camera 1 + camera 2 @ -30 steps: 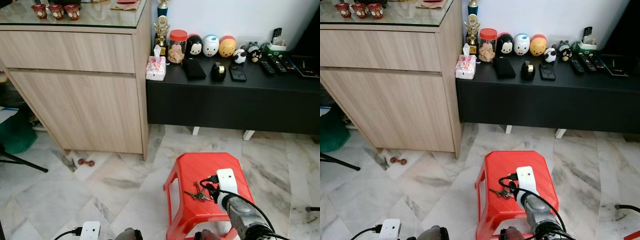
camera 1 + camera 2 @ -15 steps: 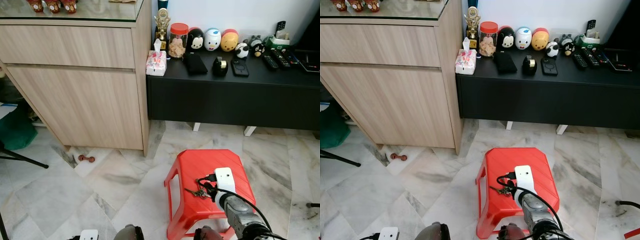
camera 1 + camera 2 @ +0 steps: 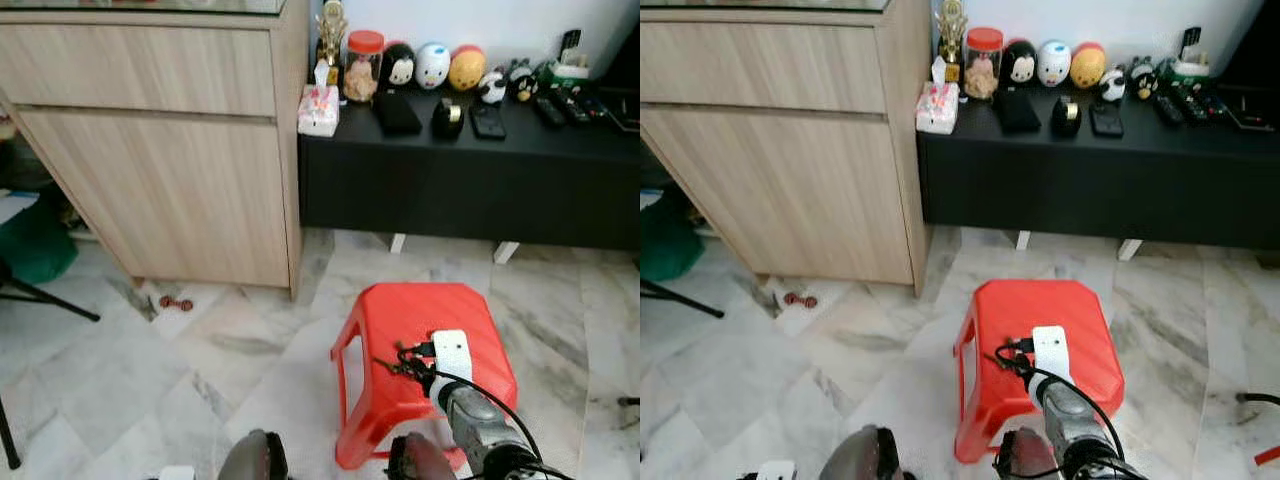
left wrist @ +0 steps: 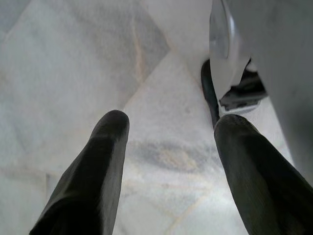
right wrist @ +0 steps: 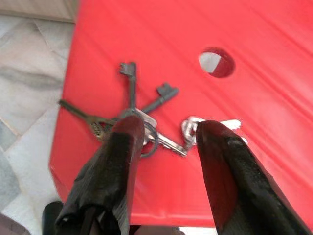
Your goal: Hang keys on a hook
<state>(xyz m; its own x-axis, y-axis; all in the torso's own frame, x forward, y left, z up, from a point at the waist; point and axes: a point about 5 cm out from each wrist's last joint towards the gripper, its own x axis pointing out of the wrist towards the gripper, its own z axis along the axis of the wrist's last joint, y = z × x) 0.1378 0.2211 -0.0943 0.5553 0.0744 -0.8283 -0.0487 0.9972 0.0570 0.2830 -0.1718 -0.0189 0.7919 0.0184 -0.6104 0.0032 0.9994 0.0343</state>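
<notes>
Both eye views look forward and down from the head, sharing the red stool (image 3: 425, 350) and wooden cabinet (image 3: 160, 150). The right wrist view sits close above the stool top (image 5: 195, 58). The left wrist view faces the marble floor (image 4: 73, 63) nearby.

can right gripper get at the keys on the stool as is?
Probably yes. The right gripper is open just above the keys, which lie flat and uncovered near the edge of the red stool, its fingers on either side of the ring.

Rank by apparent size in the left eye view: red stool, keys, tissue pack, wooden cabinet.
1. Wooden cabinet
2. Red stool
3. Tissue pack
4. Keys

Tissue pack against keys is unsure: they look close in size, and the keys are nearer.
</notes>
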